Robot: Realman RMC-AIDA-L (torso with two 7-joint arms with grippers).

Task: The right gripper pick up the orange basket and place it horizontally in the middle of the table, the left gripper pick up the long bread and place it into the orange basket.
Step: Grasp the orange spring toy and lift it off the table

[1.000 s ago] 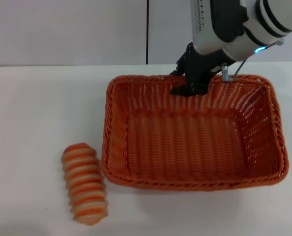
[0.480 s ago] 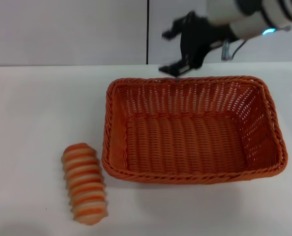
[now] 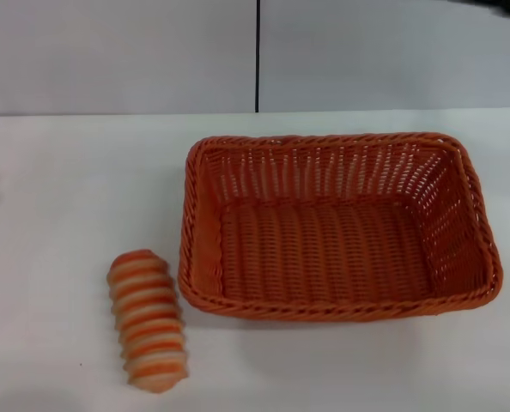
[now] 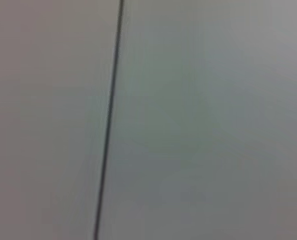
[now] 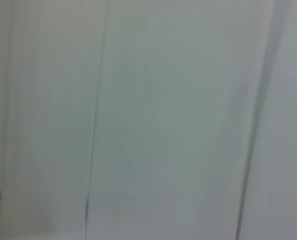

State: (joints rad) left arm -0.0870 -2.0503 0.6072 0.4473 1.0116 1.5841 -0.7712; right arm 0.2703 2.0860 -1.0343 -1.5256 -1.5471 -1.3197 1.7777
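Note:
The orange basket (image 3: 336, 227) lies flat on the white table (image 3: 66, 189), its long side across the head view, right of centre, and it is empty. The long bread (image 3: 148, 320), striped orange and cream, rests on the table just off the basket's near left corner, apart from it. Neither gripper shows in the head view; only a dark sliver of the right arm (image 3: 504, 7) remains at the top right corner. Both wrist views show only blank grey wall, with no fingers.
A grey wall with a thin vertical dark seam (image 3: 258, 56) stands behind the table's far edge. Bare tabletop stretches left of the basket and in front of it.
The right gripper has let go of the basket's far rim, risen and left the head view to the upper right. The basket and bread have stayed put.

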